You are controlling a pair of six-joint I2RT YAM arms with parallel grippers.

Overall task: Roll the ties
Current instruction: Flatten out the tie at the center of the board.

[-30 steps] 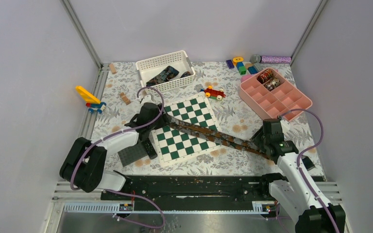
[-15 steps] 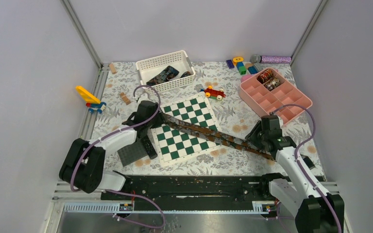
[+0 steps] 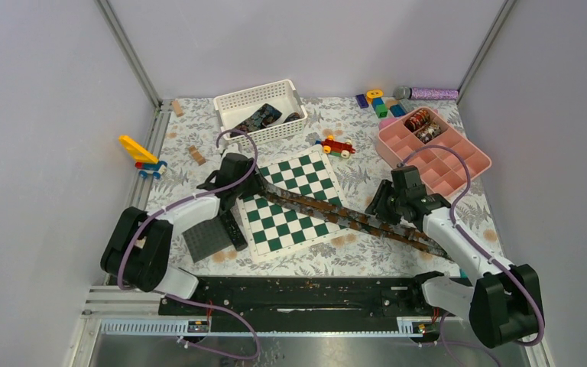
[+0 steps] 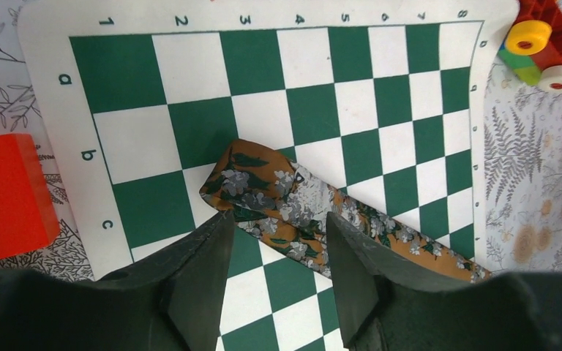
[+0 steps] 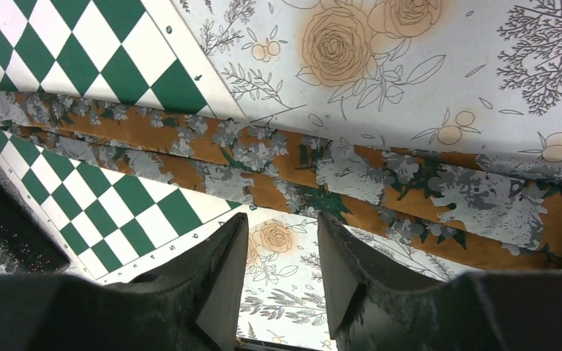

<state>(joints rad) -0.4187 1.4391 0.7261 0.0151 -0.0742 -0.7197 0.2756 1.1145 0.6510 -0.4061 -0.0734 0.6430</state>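
A brown-rust flowered tie lies flat and slantwise, from the chessboard down to the table's right front. Its narrow end is folded over on the board. My left gripper hovers open at that end, with the fabric just past its fingertips. My right gripper stands open beside the tie's wider part, holding nothing. More ties lie in the white basket. Two rolled ties sit in the pink tray.
A toy car and coloured blocks lie behind the board. A yellow toy is at the left, and a dark grey plate and a black remote sit by the board's left edge. A red block lies close to my left gripper.
My right arm has swung left and farther up the tie, toward the chessboard. The left gripper has hardly moved. The tie lies as before.
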